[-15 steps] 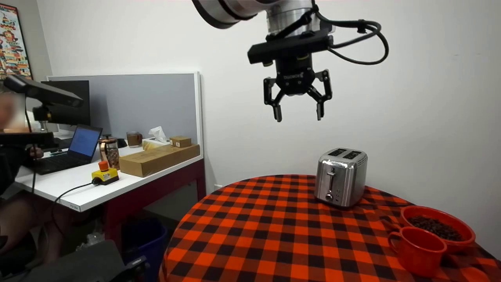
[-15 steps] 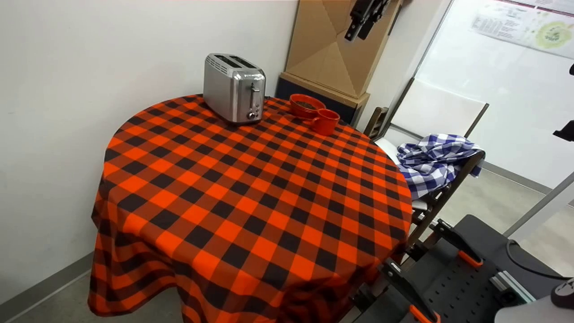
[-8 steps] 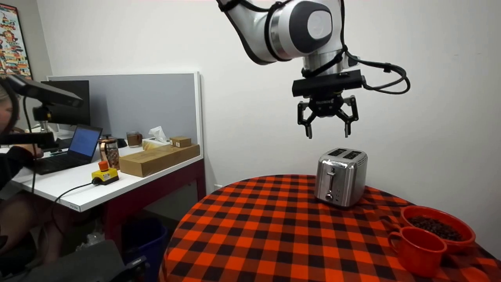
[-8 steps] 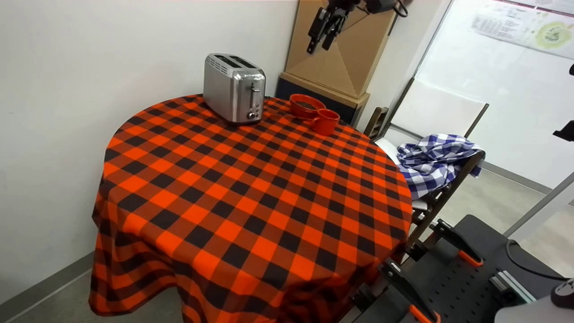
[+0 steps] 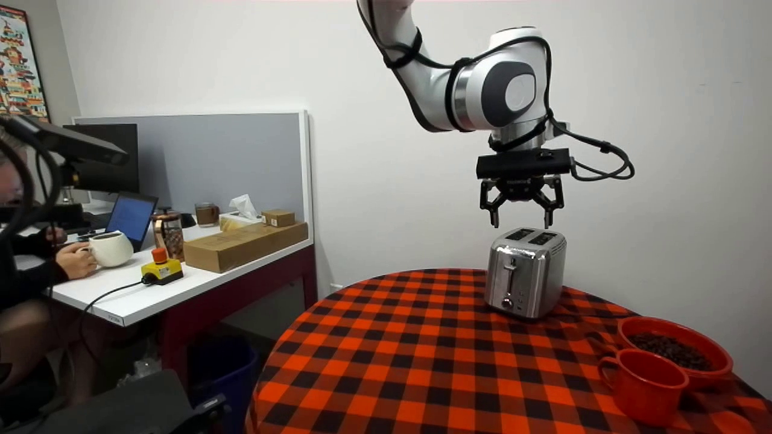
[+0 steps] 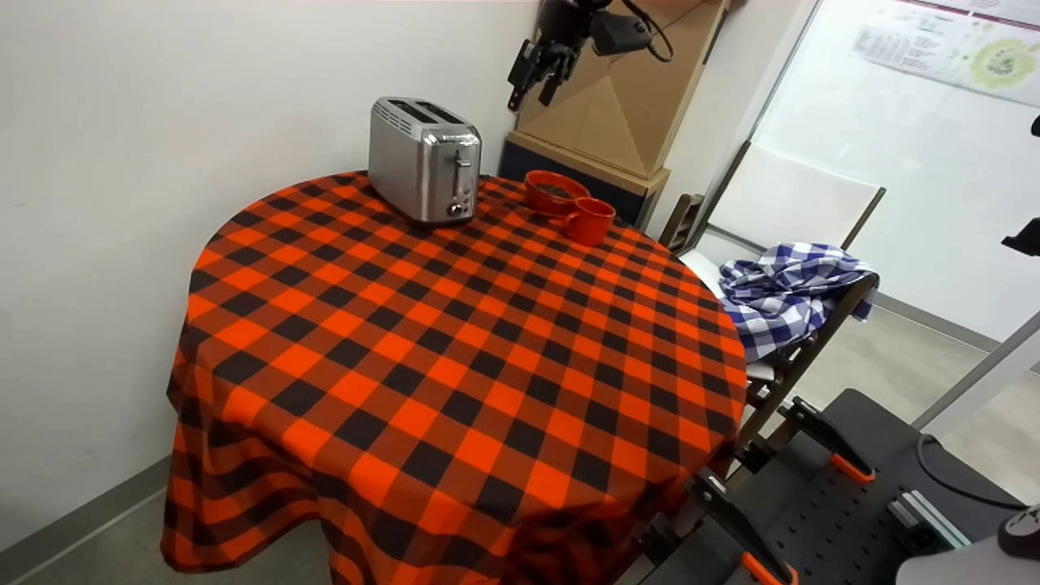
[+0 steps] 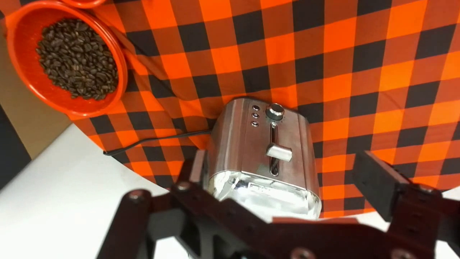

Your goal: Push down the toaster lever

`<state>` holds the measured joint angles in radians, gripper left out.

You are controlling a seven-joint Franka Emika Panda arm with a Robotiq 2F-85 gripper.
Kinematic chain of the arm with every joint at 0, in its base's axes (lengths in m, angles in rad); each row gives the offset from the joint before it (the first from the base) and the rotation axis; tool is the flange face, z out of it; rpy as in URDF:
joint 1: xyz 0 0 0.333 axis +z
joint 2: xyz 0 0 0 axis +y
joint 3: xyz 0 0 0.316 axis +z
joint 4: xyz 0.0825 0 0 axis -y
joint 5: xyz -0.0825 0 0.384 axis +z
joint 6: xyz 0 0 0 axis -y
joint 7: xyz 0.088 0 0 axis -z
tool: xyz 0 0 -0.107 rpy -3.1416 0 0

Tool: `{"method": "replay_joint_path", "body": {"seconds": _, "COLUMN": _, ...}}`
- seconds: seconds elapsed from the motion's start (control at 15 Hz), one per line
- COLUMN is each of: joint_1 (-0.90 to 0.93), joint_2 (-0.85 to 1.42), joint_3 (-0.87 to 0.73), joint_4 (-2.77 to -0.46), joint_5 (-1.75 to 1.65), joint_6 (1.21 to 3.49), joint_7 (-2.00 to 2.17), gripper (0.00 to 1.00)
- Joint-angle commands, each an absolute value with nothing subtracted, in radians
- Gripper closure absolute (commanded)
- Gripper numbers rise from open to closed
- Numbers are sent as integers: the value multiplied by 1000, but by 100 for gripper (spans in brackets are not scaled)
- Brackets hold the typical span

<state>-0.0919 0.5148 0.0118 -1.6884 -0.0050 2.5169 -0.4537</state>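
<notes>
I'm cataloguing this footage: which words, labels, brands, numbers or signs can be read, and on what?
No text reads clearly in any view.
Gripper: lettering on its body, too blurred to quote.
White desk: label on its edge, too small.
Small brown box: print too small.
Printed sheet: print too small.
Toaster: no readable brand; any marks by its knob, too small.

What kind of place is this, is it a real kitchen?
Probably not a home kitchen; more likely an office or lab with a kitchen-like corner. There's a laptop on a white desk and a robot arm, plus a toaster on a checked tablecloth.
</notes>
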Motion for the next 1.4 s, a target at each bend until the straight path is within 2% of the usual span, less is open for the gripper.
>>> {"method": "replay_joint_path", "body": {"seconds": 0.0, "joint_1": -95, "joint_2": 639, "joint_3": 29, "joint_4": -1530, "joint_5": 9, "joint_6": 2472, "joint_7": -355, "gripper": 4}}
{"method": "replay_joint_path", "body": {"seconds": 0.07, "joint_1": -86, "joint_2": 662, "joint_3": 20, "joint_4": -1504, "joint_5": 0, "joint_6": 2466, "joint_7": -313, "gripper": 26}}
{"method": "replay_joint_path", "body": {"seconds": 0.2, "joint_1": -74, "joint_2": 705, "joint_3": 10, "joint_4": -1460, "joint_5": -5, "joint_6": 2459, "joint_7": -239, "gripper": 31}}
{"method": "replay_joint_path", "body": {"seconds": 0.27, "joint_1": -69, "joint_2": 723, "joint_3": 5, "joint_4": -1440, "joint_5": -8, "joint_6": 2456, "joint_7": -206, "gripper": 37}}
{"method": "replay_joint_path", "body": {"seconds": 0.6, "joint_1": -85, "joint_2": 782, "joint_3": 46, "joint_4": -1362, "joint_5": 37, "joint_6": 2478, "joint_7": -145, "gripper": 77}}
{"method": "replay_joint_path", "body": {"seconds": 0.8, "joint_1": -107, "joint_2": 787, "joint_3": 100, "joint_4": -1352, "joint_5": 90, "joint_6": 2524, "joint_7": -184, "gripper": 98}}
{"method": "replay_joint_path", "body": {"seconds": 1.33, "joint_1": -113, "joint_2": 830, "joint_3": 126, "joint_4": -1352, "joint_5": 71, "joint_6": 2517, "joint_7": -268, "gripper": 100}}
